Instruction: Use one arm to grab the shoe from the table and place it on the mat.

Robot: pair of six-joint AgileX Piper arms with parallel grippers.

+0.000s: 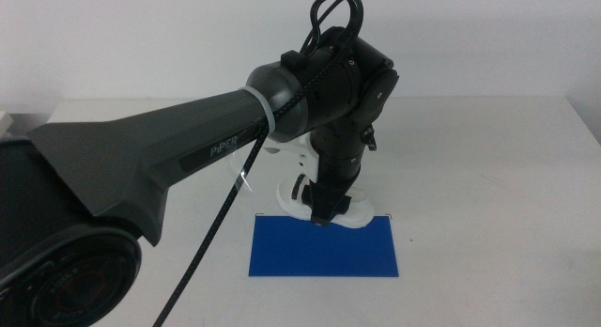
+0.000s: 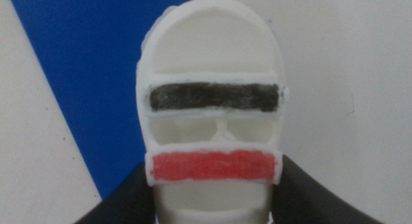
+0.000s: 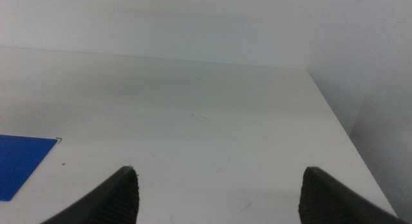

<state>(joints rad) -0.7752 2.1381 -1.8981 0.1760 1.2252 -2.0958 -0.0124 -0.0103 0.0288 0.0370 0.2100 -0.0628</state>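
Left tool (image 1: 322, 217) clamped on the shoe (image 2: 212, 114), one dark jaw pressed to each flank near the red strap (image 2: 214, 165), as the left wrist view shows. Grip taken across the narrow width, probably because the thick sole walls give flat, firm faces and leave the strapped top untouched. Black strap (image 2: 214, 96) further toward the toe, toe pointing away from the wrist. In the middle view, shoe at the far edge of the mat (image 1: 324, 245), just overlapping or touching that edge; whether the sole rests on the surface (image 1: 488, 167) or hangs slightly above cannot be told, since the arm (image 1: 188, 158) hides most of it. Arm reaching in from the left and bending steeply down, which keeps the wrist over the shoe and the jaws upright. Judged from this: shoe grasped, transfer onto the mat nearly finished. Blue area open and bare toward the near side, so plenty of room to bring the shoe nearer and set it down whole inside the borders. White surface bare on both sides of the mat, nothing to bump. Right tool (image 3: 219, 185) waiting low over the surface off to the right, jaws spread apart and holding nothing, a corner of the mat visible beside it and the surface's far edge well ahead.
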